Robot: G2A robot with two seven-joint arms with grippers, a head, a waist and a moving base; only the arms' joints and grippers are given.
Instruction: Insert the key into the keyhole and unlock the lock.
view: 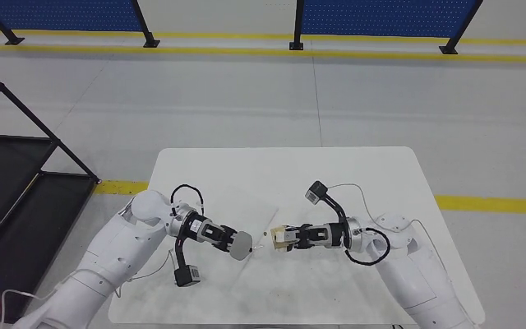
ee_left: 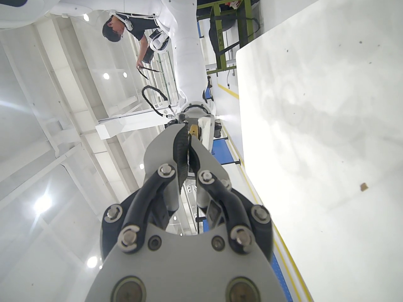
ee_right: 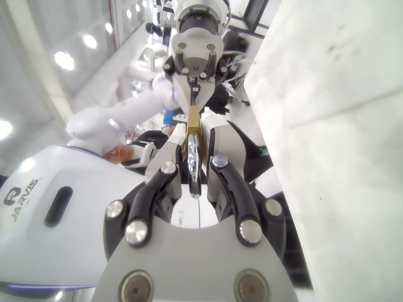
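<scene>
Both arms hang above the white table [view: 329, 177] with their tips facing each other. My right gripper [ee_right: 192, 127] is shut on a brass padlock [ee_right: 192, 124]; its silver shackle [ee_right: 194, 158] points back toward the wrist. In the top view the padlock [view: 282, 238] sits at the right gripper [view: 289, 237] tip. My left gripper [ee_left: 190, 138] is shut on the thin key [ee_right: 195, 93], held edge-on between its dark pads [ee_left: 181, 149]. The key [view: 260, 242] tip is just short of the padlock's [ee_left: 193, 129] end. It is not in the keyhole yet.
A small brown scrap [ee_left: 364, 186] lies on the table near the middle. A black frame [view: 37, 177] stands on the floor left of the table. Yellow floor lines [view: 477, 202] run past it.
</scene>
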